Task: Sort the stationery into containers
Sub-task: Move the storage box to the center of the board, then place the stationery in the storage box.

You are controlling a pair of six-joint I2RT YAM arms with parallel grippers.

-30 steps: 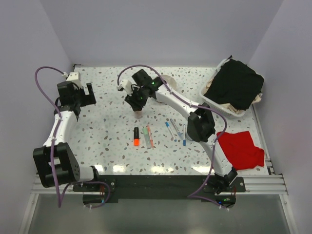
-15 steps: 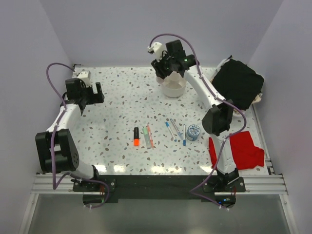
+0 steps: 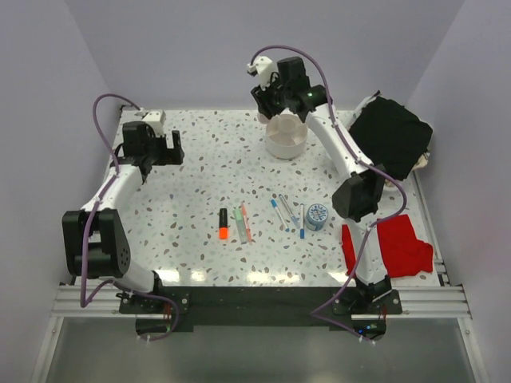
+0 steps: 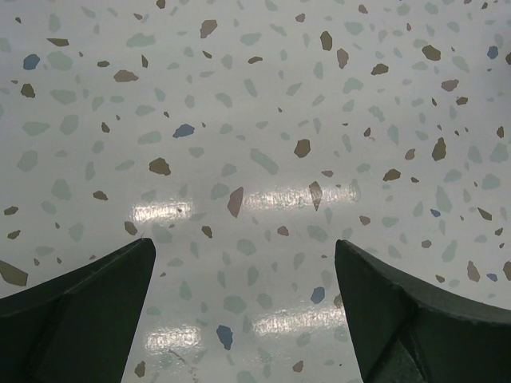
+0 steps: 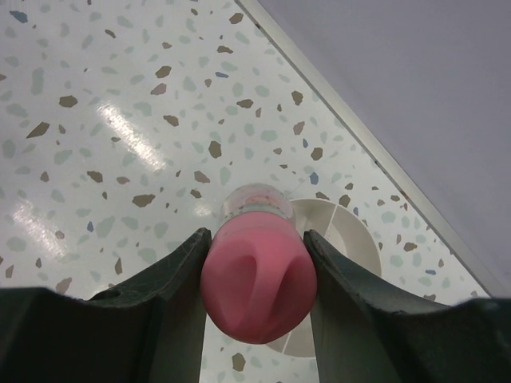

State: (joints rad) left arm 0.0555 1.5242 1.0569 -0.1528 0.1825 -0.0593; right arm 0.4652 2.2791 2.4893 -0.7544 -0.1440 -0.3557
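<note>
Part of the round white divided bowl at the far edge of the speckled table is hidden by the stubby pink-capped stick, which is clamped in the right gripper and raised by its rim. The left gripper is held apart near the far-left corner. One orange-and-black highlighter, two thin pens and three blue-and-white pens are laid mid-table.

Pink-capped stick; white bowl; orange-and-black highlighter; red cloth; white table speckled grey, brown, blue.
</note>
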